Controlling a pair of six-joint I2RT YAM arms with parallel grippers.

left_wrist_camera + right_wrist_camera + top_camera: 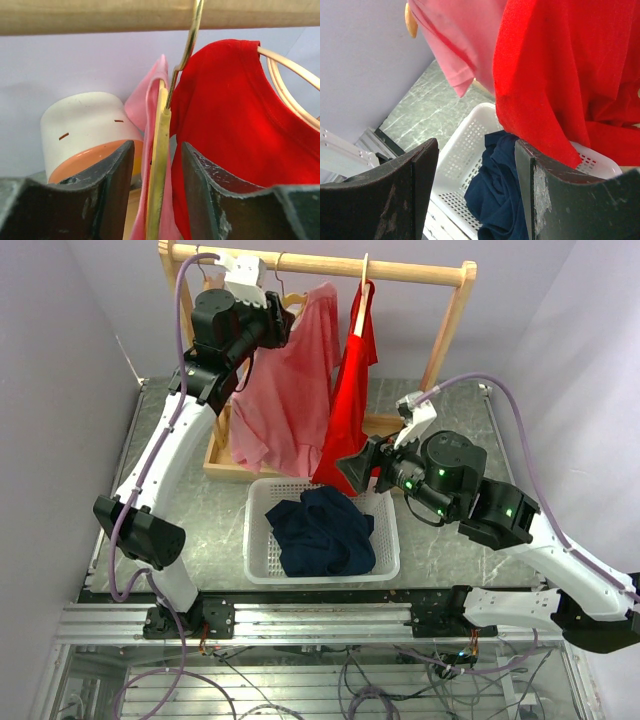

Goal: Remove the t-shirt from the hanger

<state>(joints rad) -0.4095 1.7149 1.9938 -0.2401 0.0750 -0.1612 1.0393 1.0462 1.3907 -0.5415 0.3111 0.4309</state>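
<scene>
On the wooden rail [320,265] at the back of the desk [200,510], the pink t-shirt [285,390] is hung on a wooden hanger [159,165], just beside a red t-shirt [350,390] on a hanger of its own. The pink shirt's hanger is straddled at its neck by the left tool [282,328]. Its jaws are held apart, with a gap on either side of the wood, so nothing is clamped. The right tool [350,468] is likewise apart and empty, near the red shirt's lower hem and above a white basket [255,540] in which a navy garment [320,530] is laid. The step in hand is judged to be securing the hanger. Next, the jaws need to be closed on it so that the shirt can be drawn off.
</scene>
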